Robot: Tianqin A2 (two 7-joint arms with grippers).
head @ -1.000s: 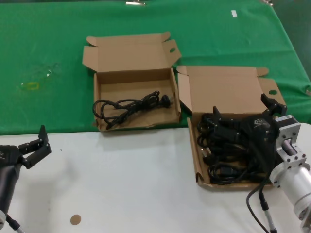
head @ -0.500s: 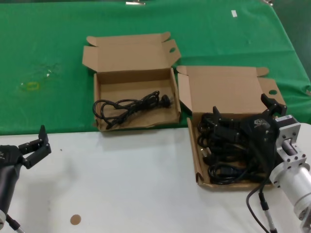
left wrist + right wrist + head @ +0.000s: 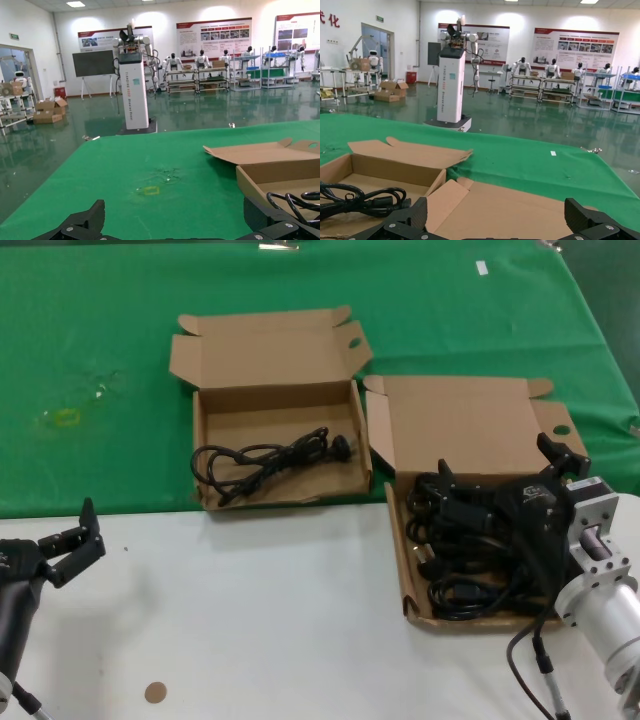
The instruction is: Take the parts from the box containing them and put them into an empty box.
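The larger cardboard box stands open at the right and holds a pile of several black power cords. My right gripper is open, low over that pile near the box's far side, holding nothing; in the right wrist view its fingers straddle the box's lid. The smaller box, open at centre left, holds one looped cord; both also show in the right wrist view, the box and the cord. My left gripper is open and empty at the table's left edge.
The larger box straddles the border between the green cloth and the white table. A small brown disc lies at the front left. A yellow mark sits on the cloth at far left.
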